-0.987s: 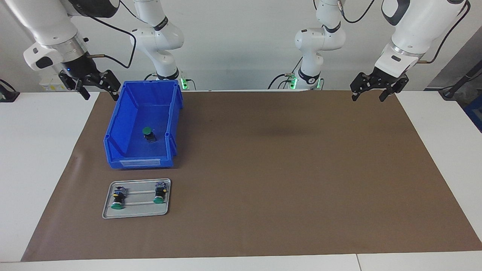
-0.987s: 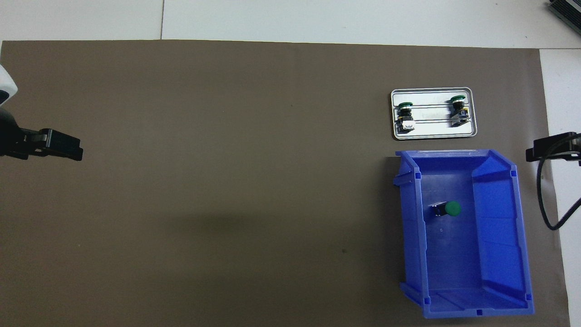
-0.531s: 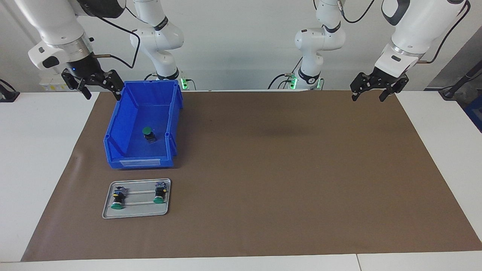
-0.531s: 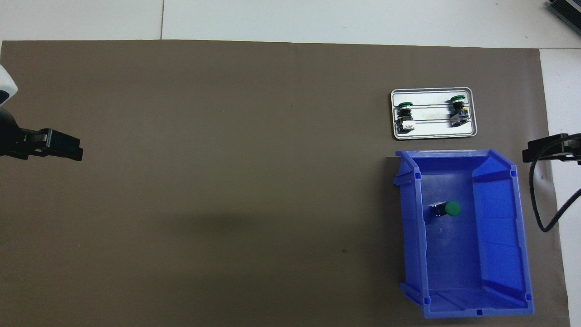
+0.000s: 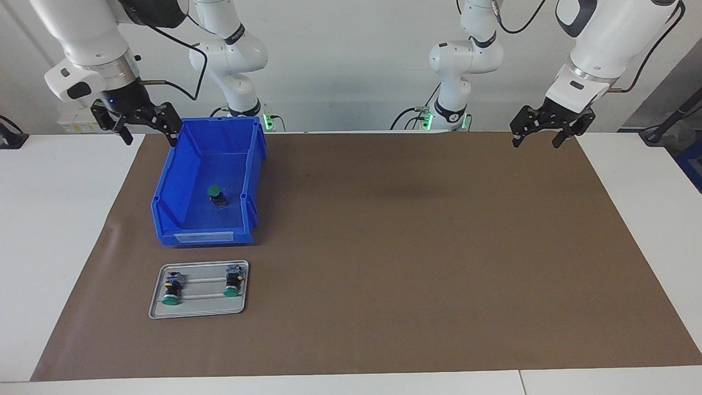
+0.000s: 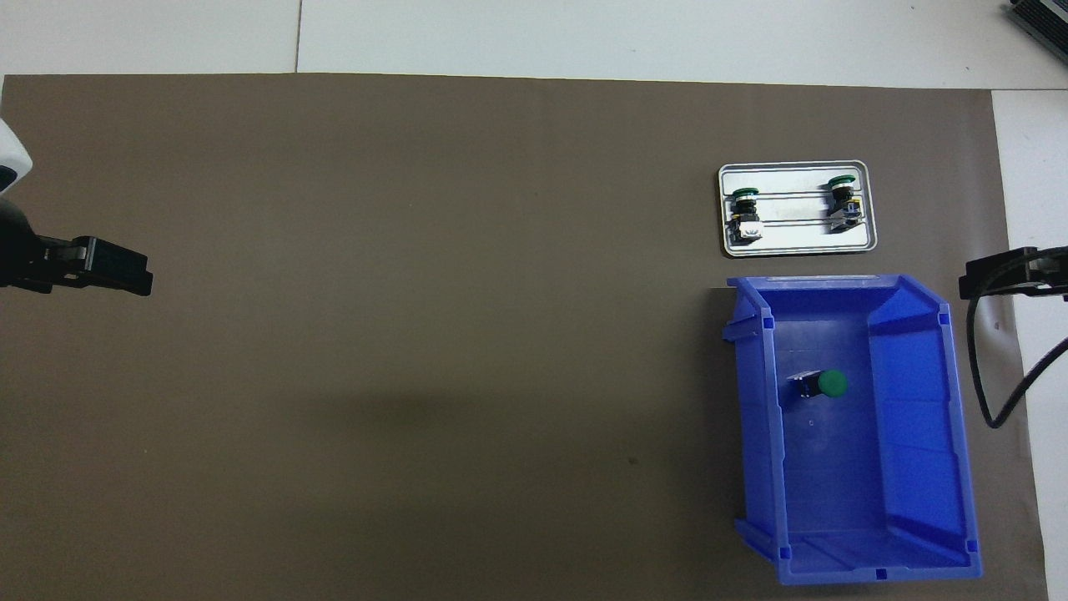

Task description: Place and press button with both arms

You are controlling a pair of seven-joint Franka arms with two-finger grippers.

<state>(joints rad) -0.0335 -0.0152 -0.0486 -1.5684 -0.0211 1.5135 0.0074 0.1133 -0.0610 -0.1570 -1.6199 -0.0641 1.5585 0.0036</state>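
In the blue bin [image 5: 205, 181], seen from the facing camera, the button [image 5: 216, 195] stands upright on the floor, green cap up. The right gripper [image 5: 143, 122], jaws apart and empty, hangs over the bench just beside the bin's corner nearest the tray, so the right arm is plainly the nearer. The left gripper [image 5: 543, 131], jaws also apart, waits over the mat's opposite end. Two more buttons sit on a grey tray [image 5: 198, 310].

From overhead, the button [image 6: 822, 384] stands upright in the bin [image 6: 918, 434]; only the right gripper's tip [image 6: 997, 274] shows beside the bin's rim.
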